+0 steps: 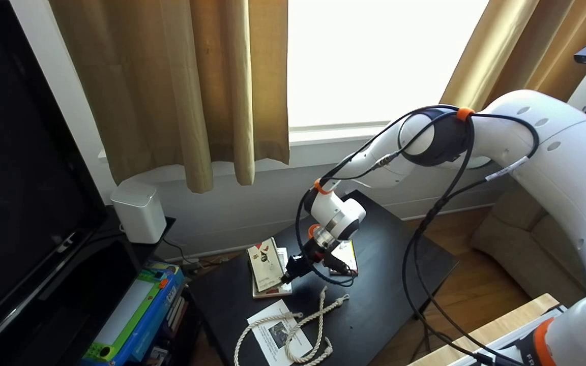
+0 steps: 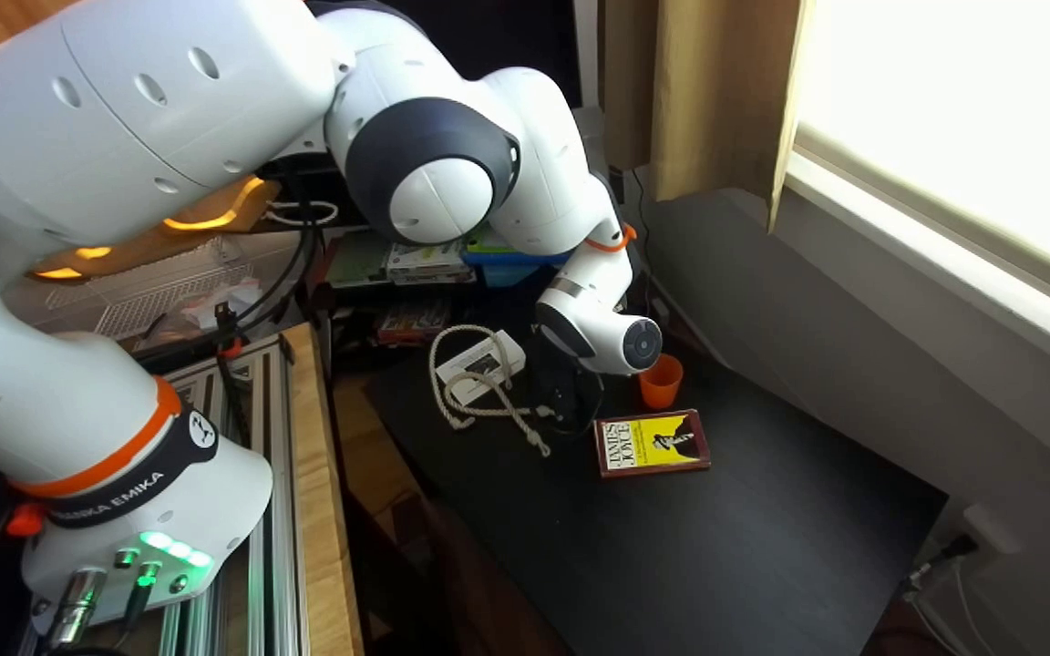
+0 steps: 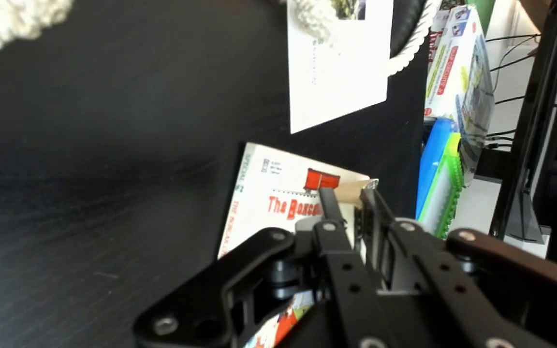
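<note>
Window (image 1: 374, 61) at 1 o'clock in an exterior view, tan curtain (image 1: 160, 91) at 10, black TV (image 1: 23, 127) at 9, white boxy device (image 1: 139, 212) just beside the TV. Black table (image 1: 369, 307) toward 6 o'clock. Arm (image 1: 557, 152) stretches over from 4 o'clock, tip angled down at the table.

Gripper (image 3: 348, 191): fingers nearly together, thin edge of cream book (image 1: 265, 264) between them, looks pinched. Cream book at 10 o'clock from the fingertips in an exterior view, overlapping white book (image 3: 273, 186); can't tell if it rests on it or is tilted off. White book flat on table, red "The Box..." lettering partly hidden, cover at 9 o'clock from fingertips in wrist view.

Same fingertips, exterior view: white sheet (image 1: 279, 334) with dark photo at 6 o'clock, partly under off-white rope (image 1: 320, 314), which spreads toward 5. Orange cup (image 2: 661, 383) at 1, yellow James Joyce paperback (image 2: 654, 444) at 2. Cup stands just beside the paperback, upright.
</note>
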Available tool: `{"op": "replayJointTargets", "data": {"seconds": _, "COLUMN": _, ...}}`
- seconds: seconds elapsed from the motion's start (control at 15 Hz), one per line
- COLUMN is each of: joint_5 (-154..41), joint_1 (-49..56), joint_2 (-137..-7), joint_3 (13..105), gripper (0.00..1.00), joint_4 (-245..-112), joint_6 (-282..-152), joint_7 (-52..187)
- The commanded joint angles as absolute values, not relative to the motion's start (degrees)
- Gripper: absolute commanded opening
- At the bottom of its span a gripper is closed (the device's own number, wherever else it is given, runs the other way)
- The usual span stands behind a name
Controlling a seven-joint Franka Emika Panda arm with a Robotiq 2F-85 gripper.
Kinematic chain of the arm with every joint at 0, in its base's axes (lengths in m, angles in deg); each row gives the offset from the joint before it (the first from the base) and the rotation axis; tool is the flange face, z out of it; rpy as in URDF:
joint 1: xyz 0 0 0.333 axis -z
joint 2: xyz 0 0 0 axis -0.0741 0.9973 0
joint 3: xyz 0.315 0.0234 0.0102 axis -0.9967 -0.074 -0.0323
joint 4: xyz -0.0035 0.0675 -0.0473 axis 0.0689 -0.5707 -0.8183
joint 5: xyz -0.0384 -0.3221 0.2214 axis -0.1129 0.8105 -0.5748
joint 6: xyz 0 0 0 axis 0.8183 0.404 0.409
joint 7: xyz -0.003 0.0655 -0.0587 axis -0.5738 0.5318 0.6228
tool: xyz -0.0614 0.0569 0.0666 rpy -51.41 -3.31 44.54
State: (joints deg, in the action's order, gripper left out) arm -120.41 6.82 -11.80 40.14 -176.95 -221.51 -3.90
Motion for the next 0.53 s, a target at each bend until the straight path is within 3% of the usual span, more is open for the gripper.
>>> {"op": "replayJointTargets", "data": {"seconds": 0.0, "joint_5": -121.57, "joint_1": 7.46, "joint_2": -15.49, "joint_3": 38.59, "gripper": 0.04, "joint_4": -182.35, "joint_6": -227.07, "joint_7": -9.38}}
{"op": "replayJointTargets", "data": {"seconds": 0.47, "joint_5": -131.18, "joint_1": 15.87, "joint_2": -16.31, "joint_3": 29.72, "gripper": 0.04, "joint_4": -186.74, "joint_6": -235.75, "joint_7": -30.01}}
